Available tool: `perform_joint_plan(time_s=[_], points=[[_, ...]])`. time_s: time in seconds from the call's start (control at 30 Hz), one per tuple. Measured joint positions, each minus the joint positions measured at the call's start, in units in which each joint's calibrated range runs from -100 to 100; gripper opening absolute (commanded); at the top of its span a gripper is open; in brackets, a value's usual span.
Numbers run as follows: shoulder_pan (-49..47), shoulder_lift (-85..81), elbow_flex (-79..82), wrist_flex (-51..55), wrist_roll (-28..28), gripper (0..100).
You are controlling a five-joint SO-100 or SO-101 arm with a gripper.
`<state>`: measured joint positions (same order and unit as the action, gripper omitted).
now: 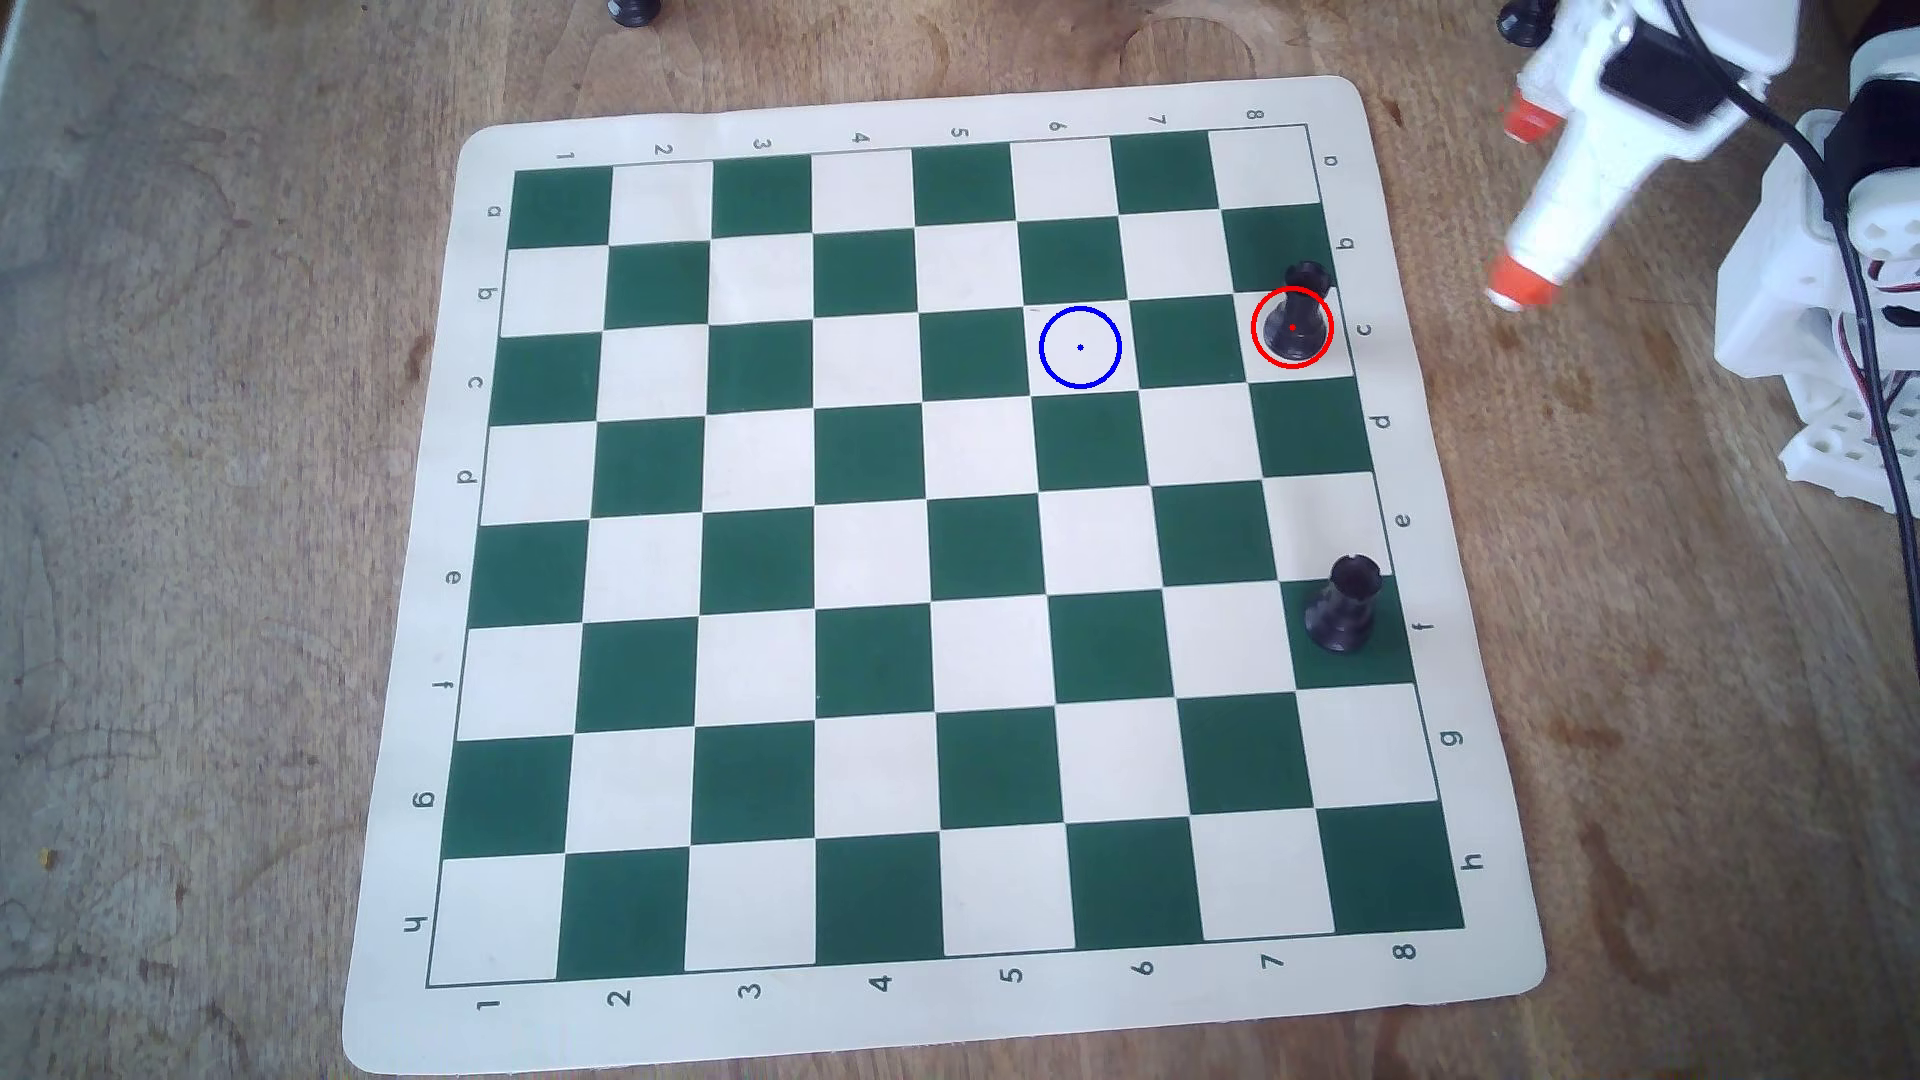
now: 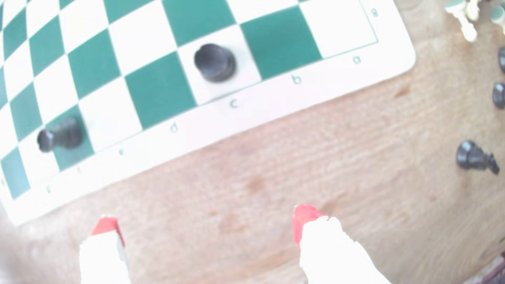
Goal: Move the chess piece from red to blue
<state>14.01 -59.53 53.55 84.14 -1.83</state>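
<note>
A black rook, the chess piece (image 1: 1296, 312), stands on a white square at the board's right edge, inside the red circle (image 1: 1260, 348). It also shows in the wrist view (image 2: 214, 62). The blue circle (image 1: 1044, 363) lies empty two squares to its left on a white square. My gripper (image 1: 1522, 203), white with orange fingertips (image 1: 1519, 280), hangs over the bare wood to the right of the board, apart from the rook. In the wrist view the gripper (image 2: 207, 221) has its jaws wide apart with nothing between them.
A second black rook (image 1: 1343, 602) stands lower on the board's right side, also in the wrist view (image 2: 60, 135). The green and white chess mat (image 1: 416, 582) lies on a wooden table. Spare pieces (image 2: 474, 158) lie off the board near the arm's base (image 1: 1849, 312).
</note>
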Motion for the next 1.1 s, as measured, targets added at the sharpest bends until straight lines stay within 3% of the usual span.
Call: perform_joint_plan(time_s=[0.27, 0.47, 1.1], points=[[-0.74, -0.59, 13.1, -8.29, -0.73, 32], [-2.06, 12.99, 13.83, -23.59, -3.37, 33], [-6.05, 24.8, 16.45, -42.71, -6.01, 35]])
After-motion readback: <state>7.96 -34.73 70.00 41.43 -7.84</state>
